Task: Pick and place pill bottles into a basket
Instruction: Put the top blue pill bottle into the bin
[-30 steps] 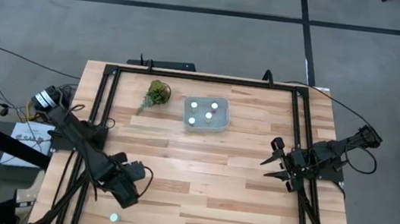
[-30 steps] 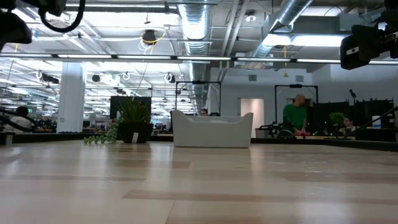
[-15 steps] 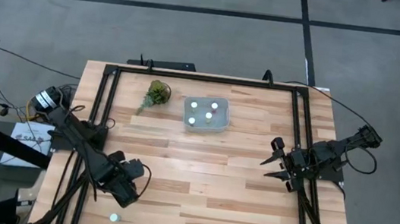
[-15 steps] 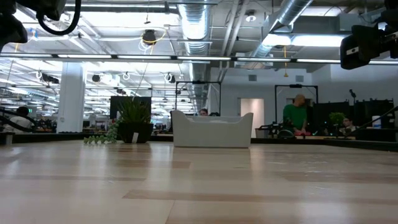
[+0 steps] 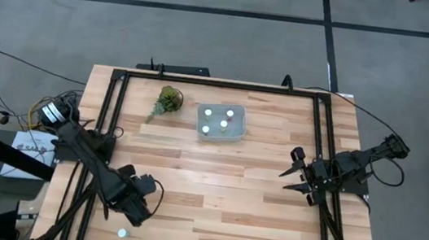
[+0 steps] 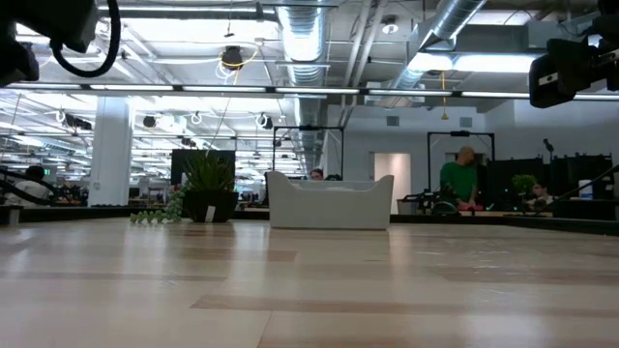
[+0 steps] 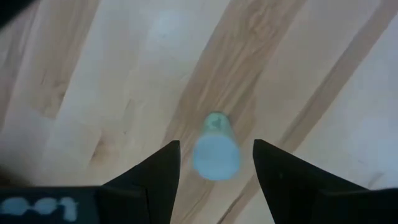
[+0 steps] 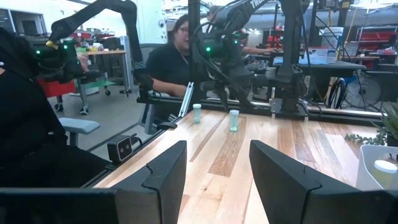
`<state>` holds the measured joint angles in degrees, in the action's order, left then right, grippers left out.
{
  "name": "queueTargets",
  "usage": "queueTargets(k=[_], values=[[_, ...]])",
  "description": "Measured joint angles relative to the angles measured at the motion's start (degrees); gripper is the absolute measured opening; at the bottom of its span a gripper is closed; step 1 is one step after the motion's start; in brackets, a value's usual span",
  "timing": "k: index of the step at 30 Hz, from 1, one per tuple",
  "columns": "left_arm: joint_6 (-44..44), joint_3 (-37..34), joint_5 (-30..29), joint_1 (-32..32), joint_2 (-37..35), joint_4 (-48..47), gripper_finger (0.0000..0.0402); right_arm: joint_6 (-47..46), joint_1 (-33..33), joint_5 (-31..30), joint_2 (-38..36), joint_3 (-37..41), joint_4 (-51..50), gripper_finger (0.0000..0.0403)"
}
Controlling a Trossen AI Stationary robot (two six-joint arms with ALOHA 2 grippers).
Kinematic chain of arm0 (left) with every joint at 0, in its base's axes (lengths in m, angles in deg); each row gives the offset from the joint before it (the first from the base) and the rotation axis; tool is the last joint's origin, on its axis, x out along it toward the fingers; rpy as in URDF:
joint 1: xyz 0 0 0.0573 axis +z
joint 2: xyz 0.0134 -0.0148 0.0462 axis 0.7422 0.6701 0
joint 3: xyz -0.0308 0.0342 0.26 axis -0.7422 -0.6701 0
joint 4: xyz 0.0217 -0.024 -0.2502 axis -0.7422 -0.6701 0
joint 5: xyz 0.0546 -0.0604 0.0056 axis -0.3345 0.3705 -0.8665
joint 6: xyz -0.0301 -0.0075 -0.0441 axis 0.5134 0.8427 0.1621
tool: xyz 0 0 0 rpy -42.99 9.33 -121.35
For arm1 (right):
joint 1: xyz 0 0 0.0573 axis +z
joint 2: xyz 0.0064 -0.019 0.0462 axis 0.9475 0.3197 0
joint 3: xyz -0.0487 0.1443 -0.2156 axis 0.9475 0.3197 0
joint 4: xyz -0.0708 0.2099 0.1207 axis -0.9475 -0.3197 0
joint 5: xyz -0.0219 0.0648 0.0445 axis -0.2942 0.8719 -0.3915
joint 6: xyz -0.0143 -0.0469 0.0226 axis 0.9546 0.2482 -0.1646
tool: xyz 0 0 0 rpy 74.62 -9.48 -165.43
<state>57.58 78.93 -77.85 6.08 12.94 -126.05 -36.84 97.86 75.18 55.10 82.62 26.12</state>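
High view: the left tool (image 5: 127, 222) hangs with fingers apart just above a pill bottle hidden beneath it, not touching it; another stands near the tabletop's (image 5: 255, 191) front-left edge. Four white-capped bottles (image 5: 218, 120) sit inside the basket (image 5: 240, 129), beside the plant sprig (image 5: 167, 102). The right tool (image 5: 293, 177) waits open at the right edge.

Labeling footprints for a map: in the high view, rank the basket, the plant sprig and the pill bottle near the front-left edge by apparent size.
1. Basket
2. Plant sprig
3. Pill bottle, by far the smallest
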Motion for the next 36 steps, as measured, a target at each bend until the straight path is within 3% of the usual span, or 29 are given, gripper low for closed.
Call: queueTargets(k=[13, 21, 30, 36], values=[[1.5, -0.1, 0.4, -0.2, 0.0, -2.9, 0.0192, 0.0, 0.0, 0.0, 0.0, 0.0, 0.0, 0.0168], [1.4, -5.6, 3.0, -0.2, 0.0, 3.6, 0.0192, 0.0, 0.0, 0.0, 0.0, 0.0, 0.0, 0.0168], [0.5, -6.1, 1.2, -0.2, 0.0, 4.0, 0.0192, 0.0, 0.0, 0.0, 0.0, 0.0, 0.0, 0.0168], [0.1, -6.1, 1.0, -0.2, 0.0, 4.1, 0.0156, 0.0, 0.0, 0.0, 0.0, 0.0, 0.0, 0.0168]])
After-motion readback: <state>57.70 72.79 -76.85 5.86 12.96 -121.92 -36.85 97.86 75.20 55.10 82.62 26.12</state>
